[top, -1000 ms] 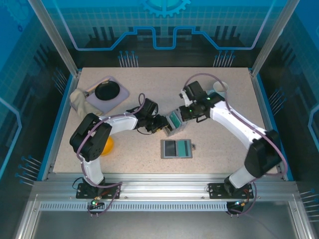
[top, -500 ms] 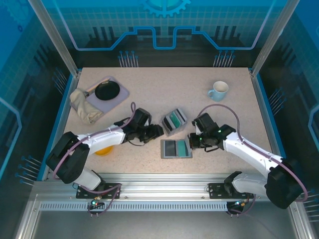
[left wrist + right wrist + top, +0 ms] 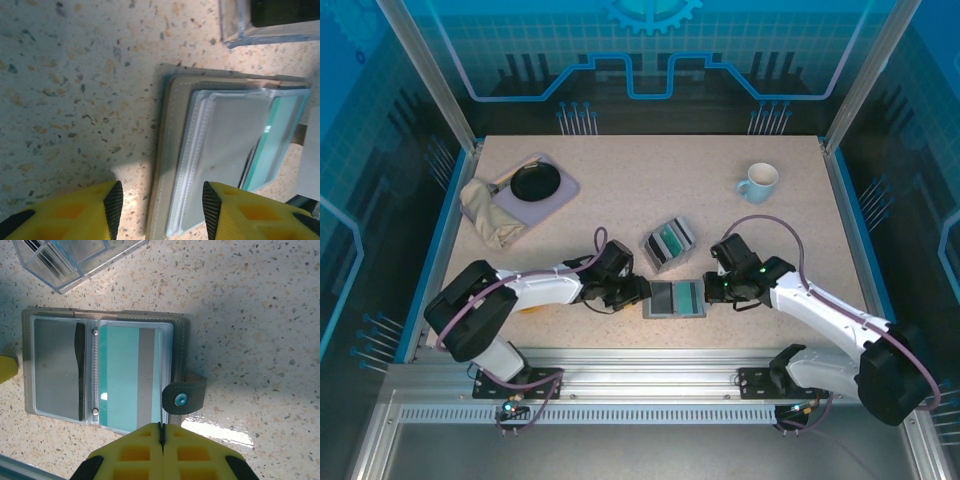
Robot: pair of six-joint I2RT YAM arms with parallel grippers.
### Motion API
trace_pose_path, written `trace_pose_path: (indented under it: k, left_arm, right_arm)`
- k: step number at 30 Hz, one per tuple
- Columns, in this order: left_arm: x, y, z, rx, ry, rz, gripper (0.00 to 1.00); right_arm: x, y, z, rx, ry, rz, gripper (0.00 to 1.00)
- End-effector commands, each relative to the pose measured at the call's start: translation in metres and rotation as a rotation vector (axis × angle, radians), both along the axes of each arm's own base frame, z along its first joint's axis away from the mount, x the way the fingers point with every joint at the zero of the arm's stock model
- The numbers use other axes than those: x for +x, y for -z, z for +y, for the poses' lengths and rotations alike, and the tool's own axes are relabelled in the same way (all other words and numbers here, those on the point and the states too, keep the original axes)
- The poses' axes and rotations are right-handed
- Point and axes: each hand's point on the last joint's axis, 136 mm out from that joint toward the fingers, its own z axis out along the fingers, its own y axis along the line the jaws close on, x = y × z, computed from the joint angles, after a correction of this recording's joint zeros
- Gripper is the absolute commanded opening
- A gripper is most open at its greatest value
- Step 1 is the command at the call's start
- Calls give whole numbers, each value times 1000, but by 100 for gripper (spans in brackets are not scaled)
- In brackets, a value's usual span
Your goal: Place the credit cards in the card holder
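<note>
The holder (image 3: 673,298) lies open, a teal card (image 3: 127,375) in its right pocket. The left gripper (image 3: 159,194), spread, straddles its left edge. The right gripper (image 3: 161,432), pressed shut, sits at its right edge. Best pin it flat.

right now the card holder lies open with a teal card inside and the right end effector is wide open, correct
Not quite: the right end effector is shut, as the right wrist view shows. The card holder lies open, teal card inside.
</note>
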Motion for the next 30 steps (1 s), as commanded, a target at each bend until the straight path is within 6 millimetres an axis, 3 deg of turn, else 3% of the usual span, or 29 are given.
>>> trace_pose_path:
  k: [1, 16, 25, 30]
  left_arm:
    - [5, 0, -5, 5, -9, -2, 47]
    - [2, 14, -8, 16, 4, 32, 40]
    - [1, 19, -7, 30, 4, 41, 37]
    - [0, 20, -8, 32, 7, 45, 36]
  right_arm:
    - [-3, 7, -2, -25, 9, 11, 0]
    - [-5, 19, 1, -29, 7, 51, 0]
    - [-1, 3, -6, -45, 21, -3, 0]
    - [-3, 9, -2, -27, 10, 22, 0]
